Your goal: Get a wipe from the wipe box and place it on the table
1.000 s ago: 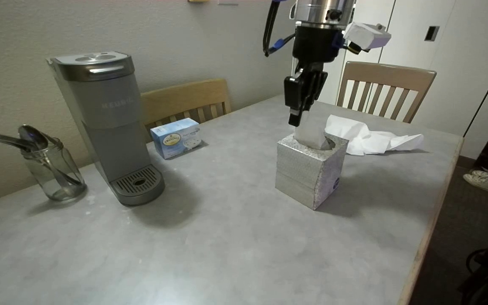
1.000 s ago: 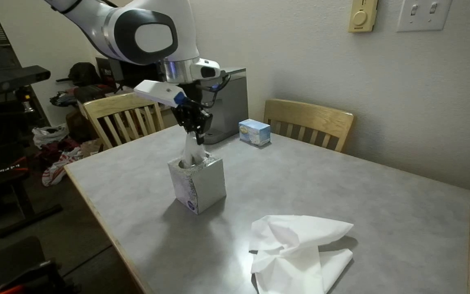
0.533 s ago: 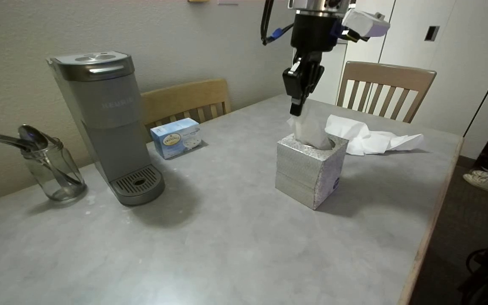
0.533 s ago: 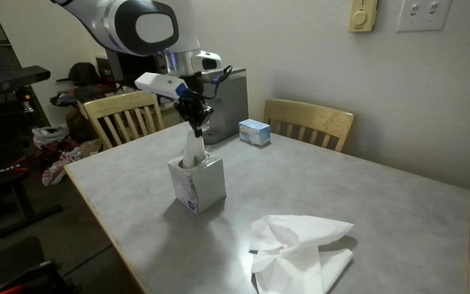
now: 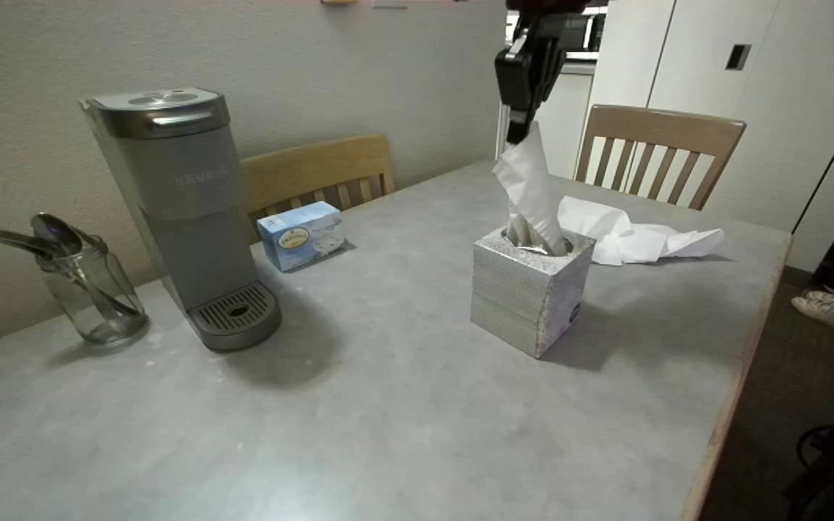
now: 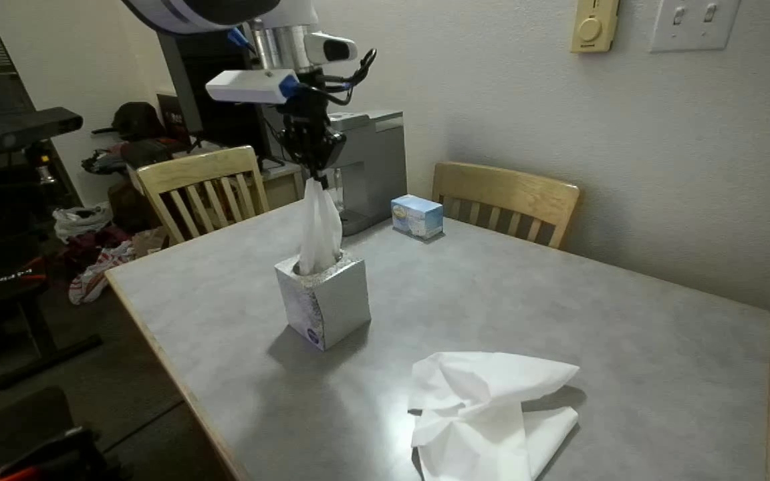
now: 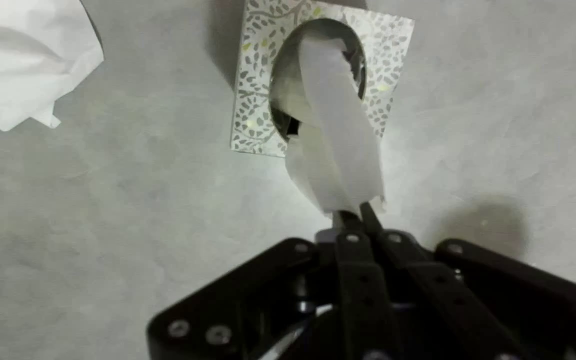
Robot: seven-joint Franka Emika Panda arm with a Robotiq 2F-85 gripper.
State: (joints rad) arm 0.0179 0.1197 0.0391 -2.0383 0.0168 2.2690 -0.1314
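Observation:
A silver-grey patterned wipe box [image 5: 511, 289] stands upright on the grey table [image 5: 359, 412]; it also shows in an exterior view [image 6: 331, 304] and, from above, in the wrist view [image 7: 255, 95]. My gripper [image 5: 522, 132] is above the box, its fingertips closed on the top end of a white wipe [image 5: 531, 192]. The wipe [image 6: 320, 230] is stretched upward, its lower end still inside the oval opening. In the wrist view the fingertips [image 7: 355, 212] pinch the wipe [image 7: 338, 135]. Another crumpled white wipe [image 6: 485, 414] lies on the table beside the box.
A grey coffee maker [image 5: 185, 210], a glass jar with cutlery [image 5: 98, 297] and a blue tea box [image 5: 301, 235] stand along the wall side of the table. Wooden chairs [image 5: 663, 145] [image 6: 505, 200] stand at the table's edges.
My gripper has risen above the box. The wipe in it has been drawn further up out of the opening. The box and the crumpled wipe have not moved.

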